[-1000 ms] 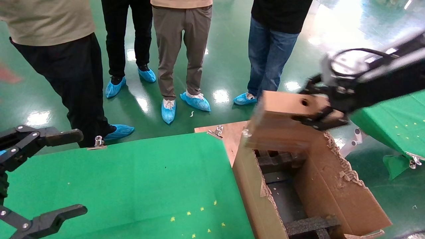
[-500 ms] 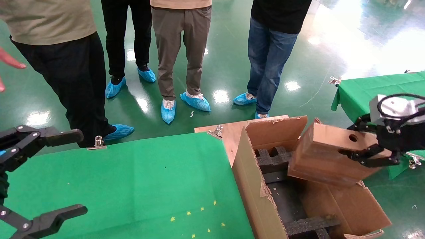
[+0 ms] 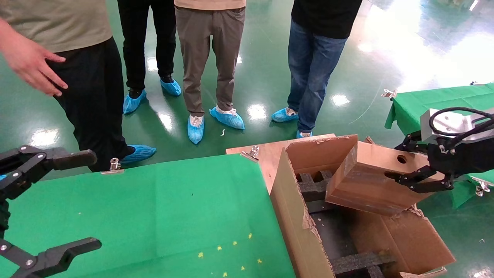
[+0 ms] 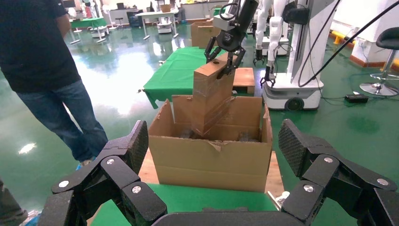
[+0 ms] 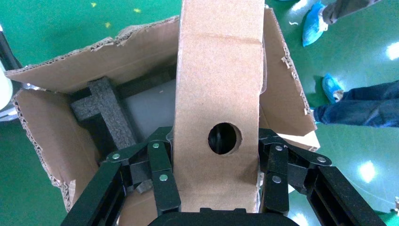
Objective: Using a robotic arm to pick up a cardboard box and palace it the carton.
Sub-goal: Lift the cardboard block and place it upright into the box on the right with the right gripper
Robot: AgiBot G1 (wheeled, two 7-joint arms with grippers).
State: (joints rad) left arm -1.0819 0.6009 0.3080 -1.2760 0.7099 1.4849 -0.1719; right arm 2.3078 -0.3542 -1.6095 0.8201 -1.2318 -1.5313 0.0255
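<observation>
R gripper [image 3: 405, 162] clamps cardboard box [image 3: 370, 179], over carton [image 3: 297, 216]

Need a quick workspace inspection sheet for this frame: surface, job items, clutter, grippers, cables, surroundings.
Surface: green-clothed table, binder clips at its far edge.
Job's things: cardboard box tilted over the open carton; black foam inserts inside.
Clutter: nothing seen.
Grippers: right gripper clamped on the box; left gripper open above the table.
Cables: black cable looped at the right wrist.
Surroundings: bystanders in blue shoe covers; second green table.
</observation>
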